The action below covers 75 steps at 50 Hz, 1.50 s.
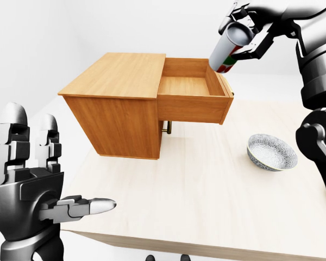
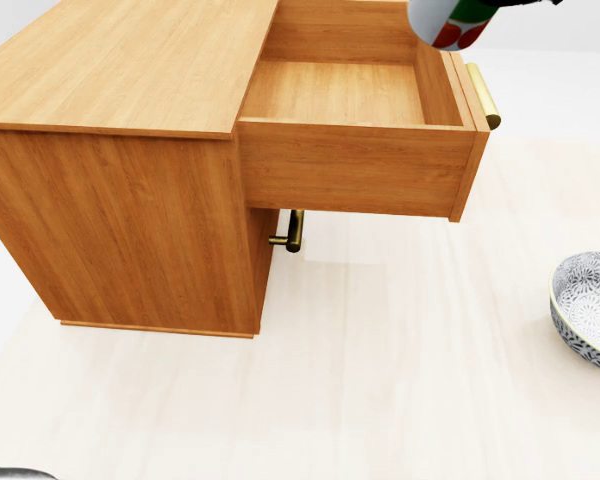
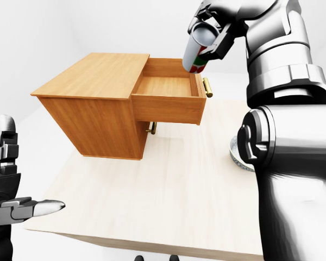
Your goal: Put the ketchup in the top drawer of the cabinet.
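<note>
Gripping ketchup (image 1: 229,50) in right fingers (image 1: 244,26) above open drawer (image 1: 191,86), bowl (image 1: 271,153) aside, left fingers (image 1: 27,157) spread.

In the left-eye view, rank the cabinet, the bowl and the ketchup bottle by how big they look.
1. Cabinet, by far the largest.
2. Bowl.
3. Ketchup bottle, held in the right hand; close to the bowl in apparent size, so this order is unsure.

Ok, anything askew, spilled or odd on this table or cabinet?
Nothing stands out. The top drawer is pulled open and bare, the bowl sits upright, and the right hand holds the ketchup tilted above the drawer.
</note>
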Available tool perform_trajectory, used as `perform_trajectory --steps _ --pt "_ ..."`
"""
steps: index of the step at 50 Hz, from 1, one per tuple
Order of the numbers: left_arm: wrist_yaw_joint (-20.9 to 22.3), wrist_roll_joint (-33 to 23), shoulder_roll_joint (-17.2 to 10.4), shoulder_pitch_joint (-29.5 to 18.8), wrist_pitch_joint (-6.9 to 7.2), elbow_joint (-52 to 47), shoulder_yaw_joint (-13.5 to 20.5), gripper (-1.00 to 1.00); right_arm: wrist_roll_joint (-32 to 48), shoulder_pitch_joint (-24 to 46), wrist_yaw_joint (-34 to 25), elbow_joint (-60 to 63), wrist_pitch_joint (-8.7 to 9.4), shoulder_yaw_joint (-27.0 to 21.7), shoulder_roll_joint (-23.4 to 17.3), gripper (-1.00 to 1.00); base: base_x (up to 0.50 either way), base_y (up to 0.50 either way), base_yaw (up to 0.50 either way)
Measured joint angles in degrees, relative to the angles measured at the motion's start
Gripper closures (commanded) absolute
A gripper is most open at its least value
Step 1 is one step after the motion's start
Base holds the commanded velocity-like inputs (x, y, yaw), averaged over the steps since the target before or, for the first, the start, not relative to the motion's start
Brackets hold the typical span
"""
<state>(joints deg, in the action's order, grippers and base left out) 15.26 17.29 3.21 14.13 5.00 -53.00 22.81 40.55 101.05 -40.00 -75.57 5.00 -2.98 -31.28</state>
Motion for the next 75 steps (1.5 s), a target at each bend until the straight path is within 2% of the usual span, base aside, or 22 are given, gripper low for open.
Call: perform_trajectory --steps 75 --pt "-0.26 0.69 -0.06 -0.28 0.00 -0.62 0.64 -1.00 -1.96 -3.70 0.00 -0.14 0.00 0.47 4.52 1.00 0.00 0.00 0.00"
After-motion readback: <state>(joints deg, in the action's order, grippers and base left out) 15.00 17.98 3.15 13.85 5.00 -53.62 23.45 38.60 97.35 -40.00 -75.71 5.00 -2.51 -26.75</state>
